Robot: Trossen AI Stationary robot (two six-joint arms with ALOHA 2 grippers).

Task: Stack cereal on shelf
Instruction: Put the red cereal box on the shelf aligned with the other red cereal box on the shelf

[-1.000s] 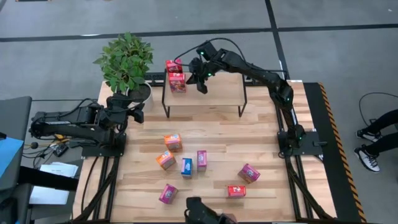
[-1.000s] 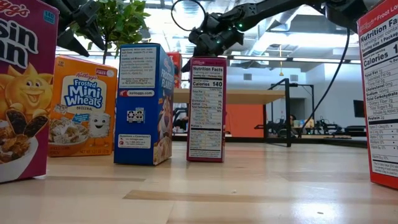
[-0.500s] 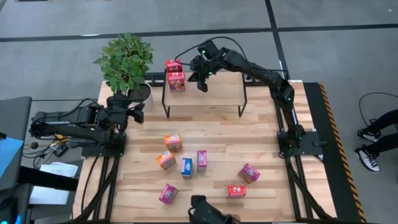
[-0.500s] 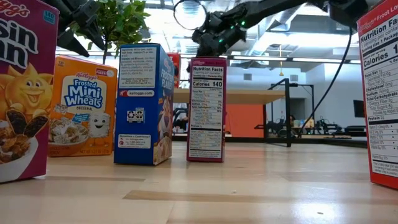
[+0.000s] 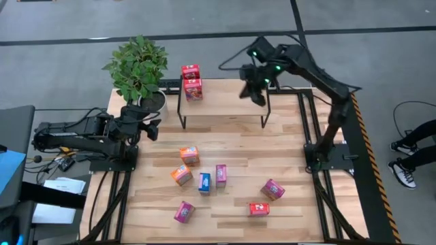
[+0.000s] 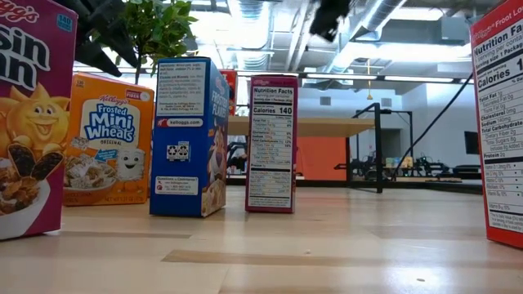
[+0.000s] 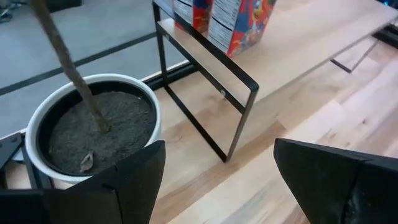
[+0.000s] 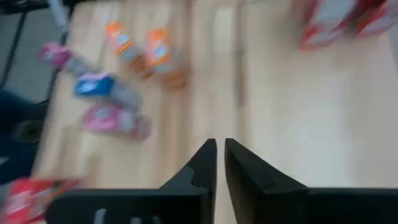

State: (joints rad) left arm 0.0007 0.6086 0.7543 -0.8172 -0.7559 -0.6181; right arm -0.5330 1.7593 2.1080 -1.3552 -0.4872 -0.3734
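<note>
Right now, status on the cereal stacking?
Right gripper shut, empty, above shelf's right end. Left gripper open, idle by the plant pot. Two cereal boxes on shelf; seven on the table. Nothing in the way.

From my station, I see a leafy green plant in a white pot at the upper left of the overhead frame, on the plank tabletop. The pot's dark soil holds a thin bare stem. A person's shoes show at the right edge, on grey floor.
</note>
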